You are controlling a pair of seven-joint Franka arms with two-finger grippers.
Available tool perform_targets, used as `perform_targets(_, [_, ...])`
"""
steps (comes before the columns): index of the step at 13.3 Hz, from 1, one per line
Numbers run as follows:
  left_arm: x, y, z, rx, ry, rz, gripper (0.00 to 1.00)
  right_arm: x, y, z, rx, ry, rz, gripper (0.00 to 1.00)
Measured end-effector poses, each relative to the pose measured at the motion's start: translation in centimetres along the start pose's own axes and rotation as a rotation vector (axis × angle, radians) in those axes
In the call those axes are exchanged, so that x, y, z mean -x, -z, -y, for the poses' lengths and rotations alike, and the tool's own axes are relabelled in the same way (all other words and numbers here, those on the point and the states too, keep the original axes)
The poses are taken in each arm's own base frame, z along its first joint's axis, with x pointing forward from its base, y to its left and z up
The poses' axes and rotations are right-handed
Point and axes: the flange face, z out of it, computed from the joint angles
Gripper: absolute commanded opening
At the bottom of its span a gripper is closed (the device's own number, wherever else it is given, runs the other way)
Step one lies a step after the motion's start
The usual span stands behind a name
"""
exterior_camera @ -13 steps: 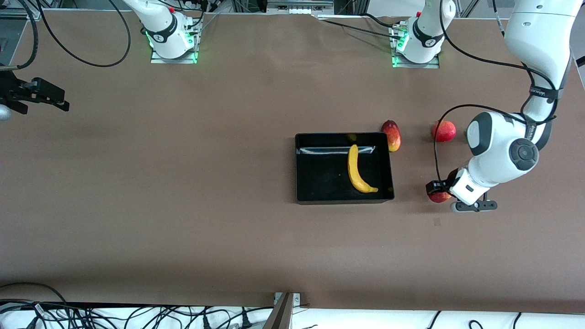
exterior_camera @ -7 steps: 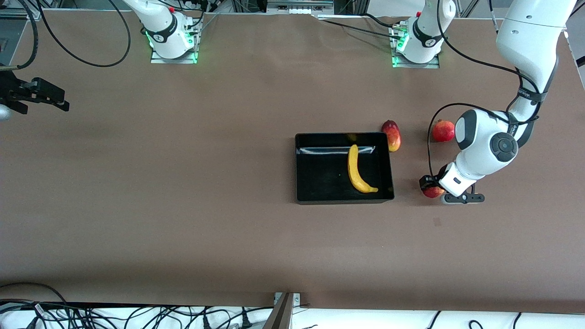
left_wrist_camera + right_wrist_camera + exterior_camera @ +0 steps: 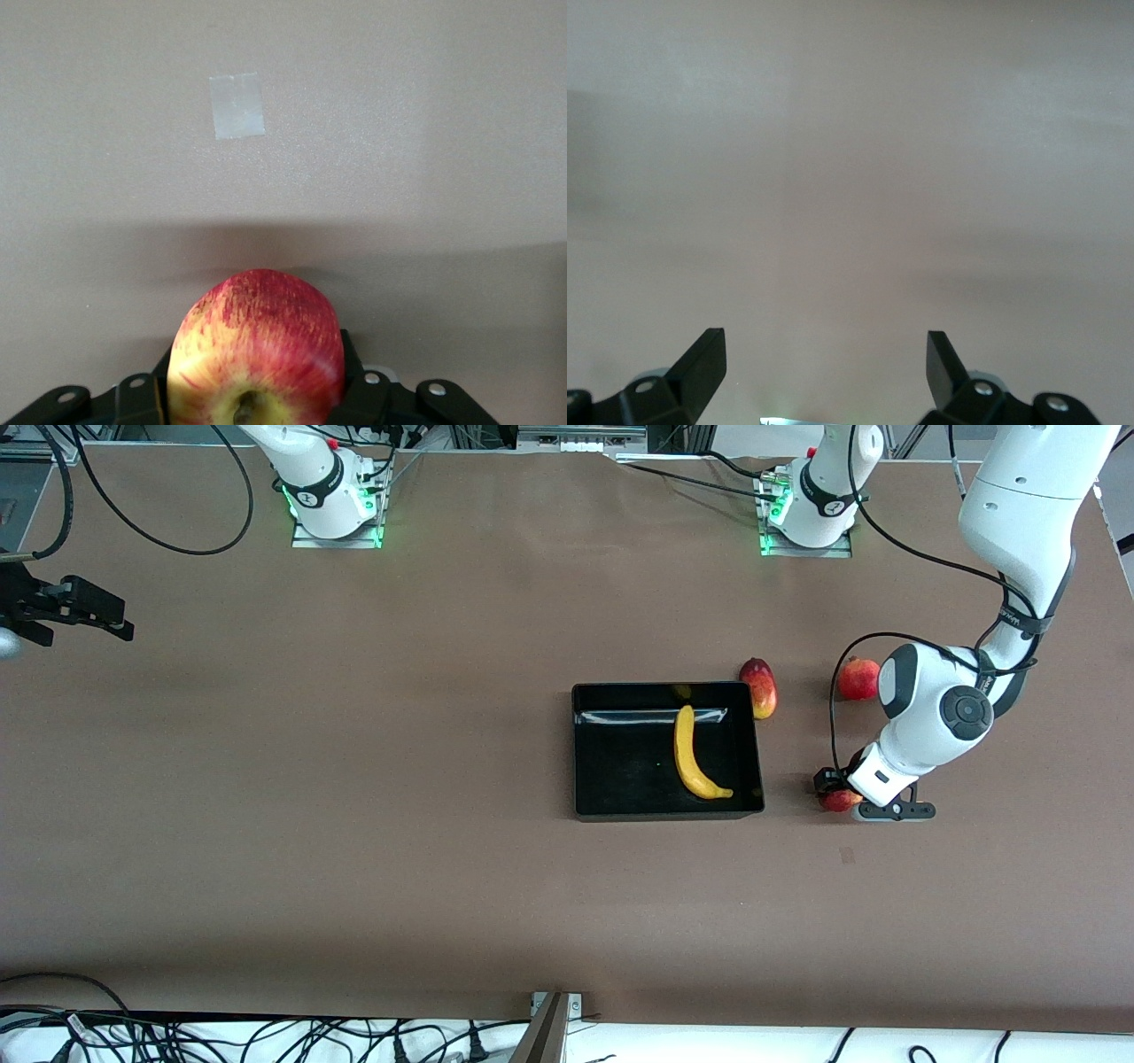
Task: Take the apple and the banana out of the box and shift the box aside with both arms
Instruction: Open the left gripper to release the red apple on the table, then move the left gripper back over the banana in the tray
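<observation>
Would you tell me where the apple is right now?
The apple is out of the box, held in the left gripper just above the table beside the box, toward the left arm's end.

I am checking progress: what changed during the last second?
The left pincer, shut on the apple, carried it a little toward the box and lower over the table. The banana, box, mango, pomegranate and waiting right pincer stayed put.

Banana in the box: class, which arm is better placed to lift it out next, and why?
Probably the left. Its gripper, though shut on the apple, is beside the box holding the banana; the open right gripper waits at the right arm's table end.
</observation>
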Motion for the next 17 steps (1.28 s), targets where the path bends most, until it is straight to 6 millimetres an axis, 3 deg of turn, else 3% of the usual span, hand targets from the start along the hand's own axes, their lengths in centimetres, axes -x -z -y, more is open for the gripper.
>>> perform_targets(6, [-0.5,0.2,0.6,-0.005,0.019,0.005,1.0,0.0,0.0,-0.2,0.0,-0.004,0.001,1.0])
perform_targets(8, [-1.6,1.7,0.7,-0.016,0.041,0.046,1.0,0.0,0.0,-0.2,0.0,-0.004,0.001,1.0])
perform_targets(10, [-2.9,5.0,0.0,-0.03,0.078,0.061,1.0,0.0,0.0,-0.2,0.0,-0.003,0.001,1.0])
perform_targets(12, [-3.3,8.3,-2.7,-0.04,0.129,0.053,1.0,0.0,0.0,-0.2,0.0,-0.004,0.001,1.0])
perform_targets(14, [-2.9,11.0,-7.1,-0.041,0.228,0.035,1.0,0.0,0.0,-0.2,0.0,-0.003,0.001,1.0])
perform_targets(17, [-1.4,12.6,-14.3,-0.02,0.287,0.024,1.0,0.0,0.0,-0.2,0.0,-0.004,0.001,1.0])
